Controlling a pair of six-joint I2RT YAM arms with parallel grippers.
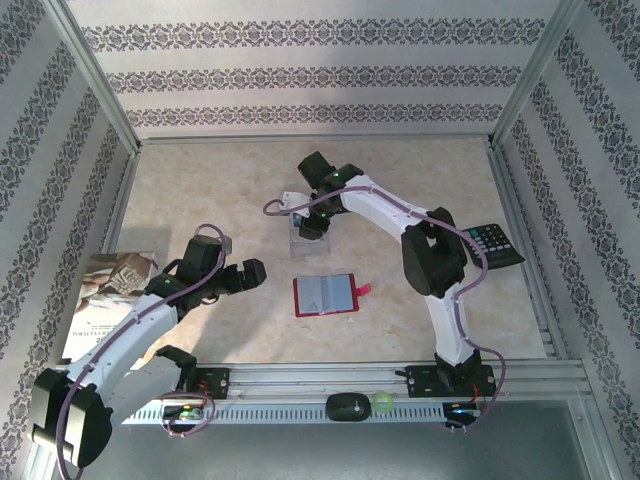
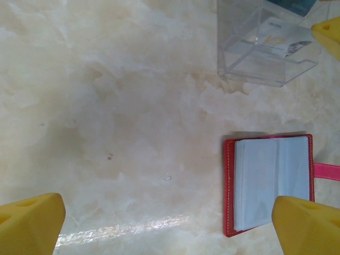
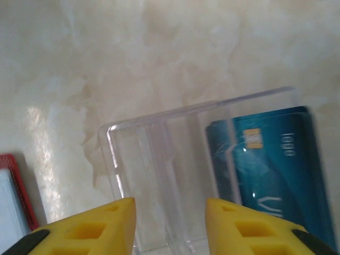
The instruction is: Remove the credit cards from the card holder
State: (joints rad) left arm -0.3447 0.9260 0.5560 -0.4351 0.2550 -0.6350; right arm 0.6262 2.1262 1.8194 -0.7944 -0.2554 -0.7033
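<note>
Seen from above, the red wallet (image 1: 325, 295) lies open and flat on the marbled, stone-look table (image 1: 220, 190), clear sleeves facing up and a pink strap tab jutting from its right edge. The left gripper (image 1: 247, 274) hangs just left of the wallet. The right gripper (image 1: 308, 225) is beyond the wallet, over a clear box (image 1: 303, 243). A black keypad (image 1: 495, 243) lies well to the wallet's right.

From the left wrist, the left gripper (image 2: 167, 226) has its yellow wedge fingers spread wide, holding nothing. The wallet (image 2: 271, 183) lies beside one finger. Beyond the wallet stands the clear box (image 2: 249, 64), with a pale card (image 2: 276, 45) inside.

From the right wrist, the right gripper (image 3: 170, 223) is partly open above the clear box (image 3: 159, 159), clamping nothing. A glossy blue card (image 3: 276, 170) with a gold chip sits in the box section farthest from the wallet (image 3: 16, 196)
</note>
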